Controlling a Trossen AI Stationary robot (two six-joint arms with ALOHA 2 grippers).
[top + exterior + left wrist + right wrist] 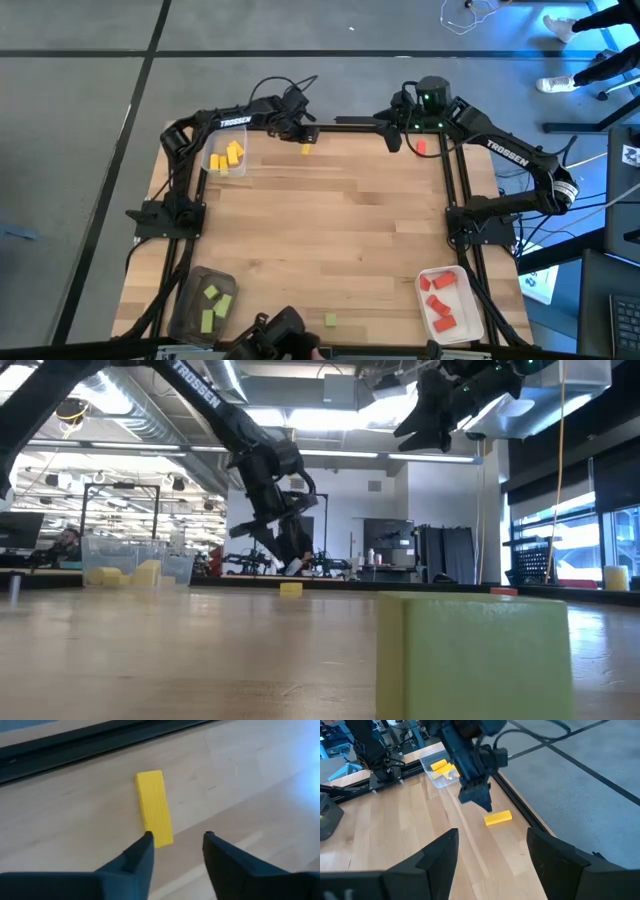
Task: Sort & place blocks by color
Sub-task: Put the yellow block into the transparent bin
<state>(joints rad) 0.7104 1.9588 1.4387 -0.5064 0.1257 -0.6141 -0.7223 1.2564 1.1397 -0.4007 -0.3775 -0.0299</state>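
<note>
The left gripper (298, 130) hangs above the table's (330, 230) far edge, right by the black rail (330, 124), with a lone yellow block (306, 150) lying flat on the wood just beside and below it. From its own wrist view that block (154, 807) sits just ahead of the fingertips (146, 838), which stand parted with bare wood between them and nothing held; one tip overlaps the block's near end, and I cannot tell whether it touches. The right gripper (396, 137) waits at the far edge too, its fingers wide apart and empty, a red block (421, 147) on the table just beside it. At the far left corner the clear tray (214, 168) holds several yellow blocks (232, 155); how many is hard to count, since they overlap. The dark tray (190, 300) at the near left has three green blocks (215, 304), and the white tray (472, 318) at the near right has a handful of red blocks (440, 298), their number unclear. One green block (330, 320) lies loose near the front edge; in the low view it (472, 654) fills the foreground, cut off at the bottom, and hides much of the table behind. A dark object (280, 335) at the front edge is partly cropped and I cannot make it out. The whole middle of the table lies open between the four corners; the loose yellow block has little room between it and the rail.
</note>
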